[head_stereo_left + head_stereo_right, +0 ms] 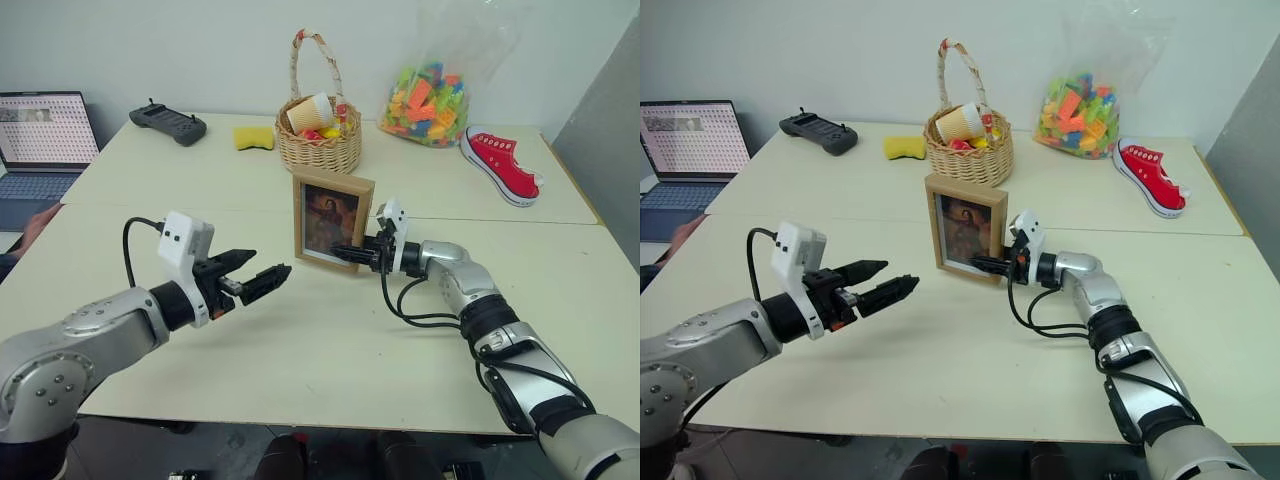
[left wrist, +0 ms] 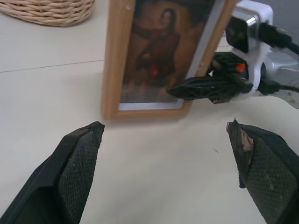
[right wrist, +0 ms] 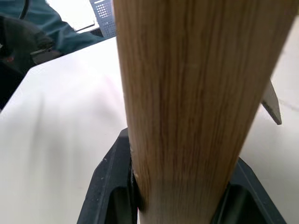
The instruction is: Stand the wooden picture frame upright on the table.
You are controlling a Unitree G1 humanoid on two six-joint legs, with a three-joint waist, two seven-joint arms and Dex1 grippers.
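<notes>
Right gripper (image 1: 352, 252) is clamped on the right edge of the wooden picture frame (image 1: 332, 218), which stands upright mid-counter (image 1: 300, 360). Left gripper (image 1: 252, 276), fingers apart, hovers near-left. Light, stiff, tippy; hold the wood edge, not the glass.

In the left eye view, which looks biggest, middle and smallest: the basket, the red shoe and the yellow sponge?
1. Wicker basket, biggest, counting its tall handle.
2. Red shoe, in the middle.
3. Yellow sponge, clearly smallest.

All three sit at the far side of the table, so nearness hardly changes this.

wooden picture frame (image 2: 159, 56) upright, right gripper (image 2: 205, 87) clamping it
</notes>
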